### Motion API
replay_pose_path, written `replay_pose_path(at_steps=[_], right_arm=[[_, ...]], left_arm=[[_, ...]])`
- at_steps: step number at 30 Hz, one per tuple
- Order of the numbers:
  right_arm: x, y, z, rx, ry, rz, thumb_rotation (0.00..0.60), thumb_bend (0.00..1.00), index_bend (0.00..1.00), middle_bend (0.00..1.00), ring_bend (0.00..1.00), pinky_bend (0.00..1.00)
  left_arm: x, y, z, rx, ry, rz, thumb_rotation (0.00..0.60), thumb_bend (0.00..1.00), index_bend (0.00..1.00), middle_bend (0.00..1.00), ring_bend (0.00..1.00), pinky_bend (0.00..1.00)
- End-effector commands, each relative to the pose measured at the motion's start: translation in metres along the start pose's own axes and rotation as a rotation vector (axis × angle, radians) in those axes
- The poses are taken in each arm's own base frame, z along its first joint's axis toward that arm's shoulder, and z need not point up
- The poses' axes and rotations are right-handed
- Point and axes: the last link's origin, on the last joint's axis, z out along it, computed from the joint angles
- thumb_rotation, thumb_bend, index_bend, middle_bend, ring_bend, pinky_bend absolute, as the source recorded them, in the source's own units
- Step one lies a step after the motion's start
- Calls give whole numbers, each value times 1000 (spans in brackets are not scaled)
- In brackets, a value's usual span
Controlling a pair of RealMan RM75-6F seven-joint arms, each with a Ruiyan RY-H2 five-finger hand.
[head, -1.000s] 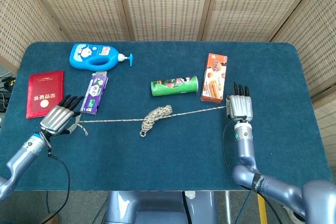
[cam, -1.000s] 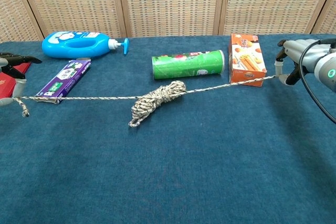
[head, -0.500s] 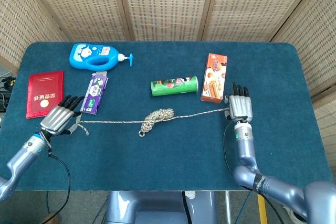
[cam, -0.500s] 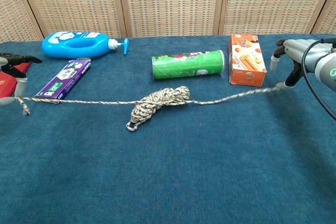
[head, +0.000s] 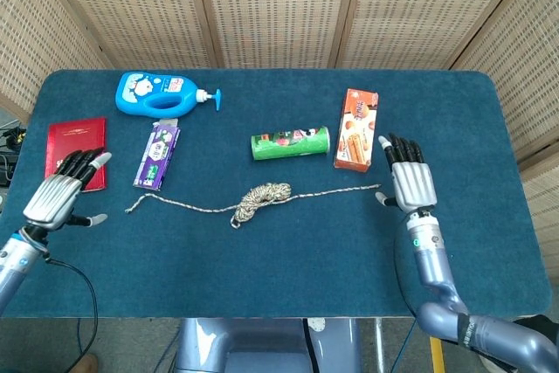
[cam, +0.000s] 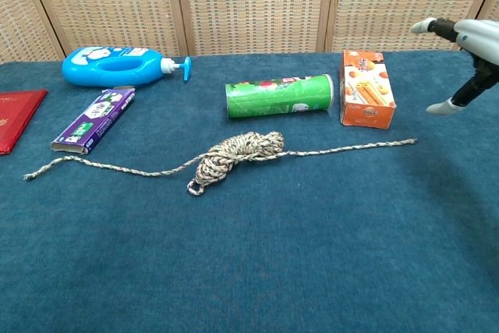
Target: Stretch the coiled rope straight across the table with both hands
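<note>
The speckled rope lies loose on the blue table, a coiled bundle in the middle and a strand running out to each side. Its left end and right end rest free on the cloth. My left hand hovers open to the left of the rope's left end, apart from it; the chest view does not show it. My right hand is open, fingers spread, just right of the right end and lifted off it.
Behind the rope stand a green can on its side, an orange box, a purple packet and a blue pump bottle. A red booklet lies by my left hand.
Both hands let go of the rope ends and drew outward and up. The rope dropped slack onto the table, its taut line gone.
</note>
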Motion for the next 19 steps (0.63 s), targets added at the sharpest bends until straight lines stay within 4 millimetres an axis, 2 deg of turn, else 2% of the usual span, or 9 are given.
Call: replay_pose_path(at_steps=[1,4,10,17,19], right_arm=[[16,38,-43,86,34,-58,600,0,0,0,0,0],[27,63,-67,104,96,-149,600,0,0,0,0,0],[42,93,-110,79,168,-185,600,0,0,0,0,0],[38,105,-149,45,148,-155,600,0,0,0,0,0],[36,106,-154,38,145,-152,600,0,0,0,0,0]], left_arm=[[15,-6,-46,102,94,-66,600,0,0,0,0,0],[9,-8,-77,170,111,-57,600,0,0,0,0,0],[-4,-10,-115,246,129,-79,600,0,0,0,0,0],[-18,-9,-132,254,126,-112,600,0,0,0,0,0],[-19,-8,-134,251,124,-113,600,0,0,0,0,0]])
